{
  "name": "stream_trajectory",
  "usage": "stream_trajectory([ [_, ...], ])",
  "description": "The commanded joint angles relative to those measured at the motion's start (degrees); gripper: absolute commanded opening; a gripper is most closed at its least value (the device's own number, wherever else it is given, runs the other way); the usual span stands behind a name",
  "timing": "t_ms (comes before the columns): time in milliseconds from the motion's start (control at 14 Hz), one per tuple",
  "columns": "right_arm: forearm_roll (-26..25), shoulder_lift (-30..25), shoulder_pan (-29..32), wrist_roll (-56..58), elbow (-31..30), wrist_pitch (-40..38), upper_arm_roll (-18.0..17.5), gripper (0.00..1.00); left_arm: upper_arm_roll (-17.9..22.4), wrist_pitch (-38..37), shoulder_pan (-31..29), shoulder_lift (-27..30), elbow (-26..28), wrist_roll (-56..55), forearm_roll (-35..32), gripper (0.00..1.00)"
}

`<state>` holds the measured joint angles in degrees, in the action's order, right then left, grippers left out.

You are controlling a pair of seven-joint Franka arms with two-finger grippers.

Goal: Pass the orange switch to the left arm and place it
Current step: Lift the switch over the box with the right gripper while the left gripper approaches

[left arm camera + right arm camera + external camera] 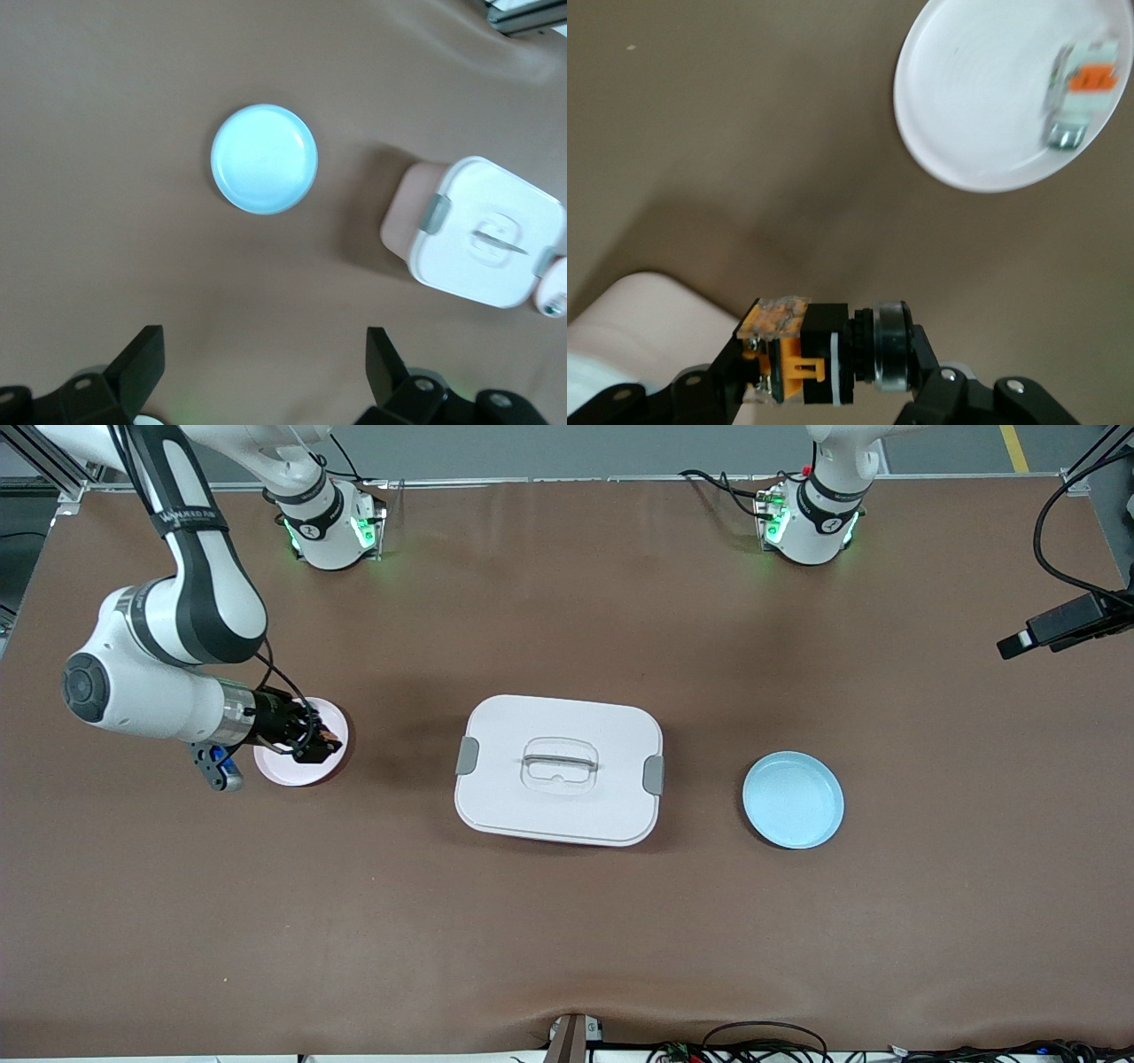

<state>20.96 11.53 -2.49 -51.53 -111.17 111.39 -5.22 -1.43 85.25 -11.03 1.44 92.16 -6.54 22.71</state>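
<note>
My right gripper [317,747] [826,363] is shut on the orange switch [328,742] [799,356], a stubby black part with an orange end and a metal ring. It hangs over the pink plate [282,772] [983,97], at the rim nearest the box [558,802] [616,332] [483,232]. The white box with grey latches stands at mid-table. My left gripper [264,347] is open and empty, high above the table. It is in the front view, where the left arm's base [811,522] shows too.
A blue plate [793,799] [264,159] lies toward the left arm's end, beside the box. A pale white-grey piece with an orange patch [1081,84] lies in the pink plate. My black left gripper juts in at the left arm's end of the table.
</note>
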Motion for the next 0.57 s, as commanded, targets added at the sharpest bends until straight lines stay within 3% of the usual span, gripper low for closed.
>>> stream_trajectory([
  [0, 4.08, 0.51, -3.91, -10.12, 6.46, -2.75, 0.30, 0.00, -0.24, 2.28, 0.13, 7.06, 9.85, -0.05, 8.19, 1.00],
  [214, 4.52, 2.43, -9.62, -23.66, 14.46, -4.41, 0.30, 0.00, -2.25, 9.74, 0.30, 14.88, 19.96, -0.23, 16.56, 1.00],
  [499, 6.62, 8.15, -14.99, -38.87, 25.02, -5.92, 0.30, 0.00, -8.49, 16.07, 0.22, 16.57, 23.50, -0.93, 24.03, 1.00],
])
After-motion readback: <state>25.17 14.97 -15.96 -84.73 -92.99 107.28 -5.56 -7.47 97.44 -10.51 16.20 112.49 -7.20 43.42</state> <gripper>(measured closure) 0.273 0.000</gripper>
